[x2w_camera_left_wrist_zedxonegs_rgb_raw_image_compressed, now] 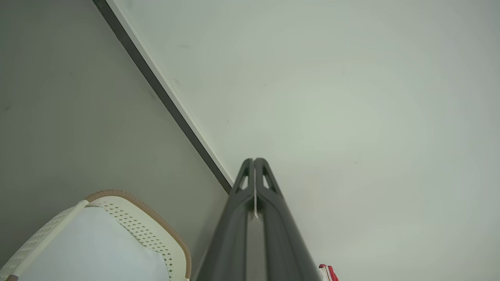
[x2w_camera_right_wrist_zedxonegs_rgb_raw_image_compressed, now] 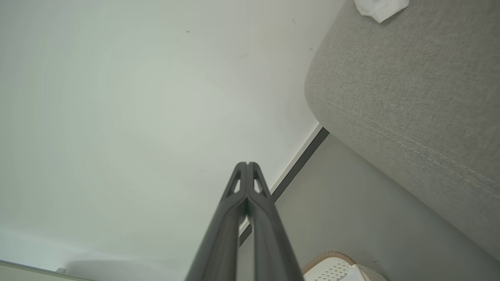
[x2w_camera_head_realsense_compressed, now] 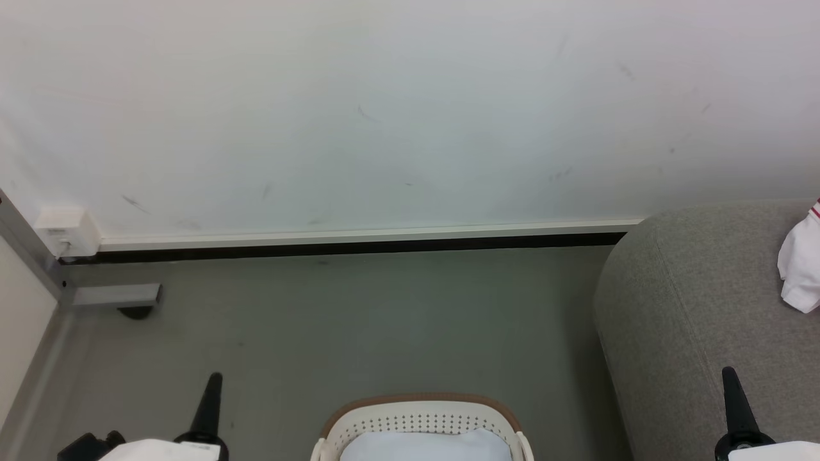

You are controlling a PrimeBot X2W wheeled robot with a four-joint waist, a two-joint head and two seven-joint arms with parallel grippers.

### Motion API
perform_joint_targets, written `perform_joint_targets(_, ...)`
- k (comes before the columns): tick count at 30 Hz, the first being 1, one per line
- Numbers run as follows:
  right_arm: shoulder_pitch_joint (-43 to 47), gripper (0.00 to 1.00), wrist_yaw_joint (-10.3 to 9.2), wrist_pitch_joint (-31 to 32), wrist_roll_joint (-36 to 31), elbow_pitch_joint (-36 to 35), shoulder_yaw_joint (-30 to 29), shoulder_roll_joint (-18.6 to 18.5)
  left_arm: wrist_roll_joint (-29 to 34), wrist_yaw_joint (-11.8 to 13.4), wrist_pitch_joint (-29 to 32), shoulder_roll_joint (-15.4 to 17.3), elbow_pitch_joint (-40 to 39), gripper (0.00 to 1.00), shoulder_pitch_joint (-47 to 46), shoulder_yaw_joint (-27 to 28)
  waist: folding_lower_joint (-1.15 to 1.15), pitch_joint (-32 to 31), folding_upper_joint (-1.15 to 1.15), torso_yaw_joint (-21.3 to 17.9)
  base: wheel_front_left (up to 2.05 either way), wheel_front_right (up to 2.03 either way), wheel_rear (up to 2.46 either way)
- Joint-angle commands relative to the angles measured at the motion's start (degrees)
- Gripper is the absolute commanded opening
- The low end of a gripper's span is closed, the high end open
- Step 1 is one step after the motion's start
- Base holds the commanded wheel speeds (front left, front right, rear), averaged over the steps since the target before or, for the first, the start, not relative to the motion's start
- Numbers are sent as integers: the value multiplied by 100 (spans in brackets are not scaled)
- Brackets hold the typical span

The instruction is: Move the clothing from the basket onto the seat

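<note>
Ahead of the right gripper (x2w_camera_head_realsense_compressed: 728, 372) and off to its right, the clothing (x2w_camera_head_realsense_compressed: 801, 272) lies on the seat (x2w_camera_head_realsense_compressed: 692, 307). What shows is a crumpled white sleeve part with a stripe of red trim at its top. The rest is cut off by the head view's edge, so its long axis cannot be told. From the right wrist the same white bunch (x2w_camera_right_wrist_zedxonegs_rgb_raw_image_compressed: 381, 8) sits on the grey upholstery (x2w_camera_right_wrist_zedxonegs_rgb_raw_image_compressed: 410, 86), far up and right of the fingers.

The right gripper (x2w_camera_right_wrist_zedxonegs_rgb_raw_image_compressed: 247, 164) is by far the nearer. Its fingers are pressed together with nothing between them. The left gripper (x2w_camera_head_realsense_compressed: 214, 379) is well apart from the garment, across the basket (x2w_camera_head_realsense_compressed: 419, 398). It too is closed and empty (x2w_camera_left_wrist_zedxonegs_rgb_raw_image_compressed: 254, 160).

Between the two grippers, the basket holds a pale bluish-white cloth (x2w_camera_head_realsense_compressed: 423, 445). By my reading, the garment is already on the seat. Any further move would fall to the right arm, reaching forward and rightward.
</note>
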Motion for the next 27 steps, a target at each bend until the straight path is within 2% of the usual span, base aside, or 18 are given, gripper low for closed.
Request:
perform_joint_targets(1, -129, 0, -8, 40, 133, -80, -22, -69, -112, -44, 48, 9, -48, 0, -121, 52, 0, 2, 0, 1, 0, 0, 0)
perform_joint_targets(27, -241, 0, -11, 388, 1485, -163, -91, -81, -1341, -266, 392, -93, -77, 0, -223, 318, -1, 59, 0, 25, 0, 0, 0)
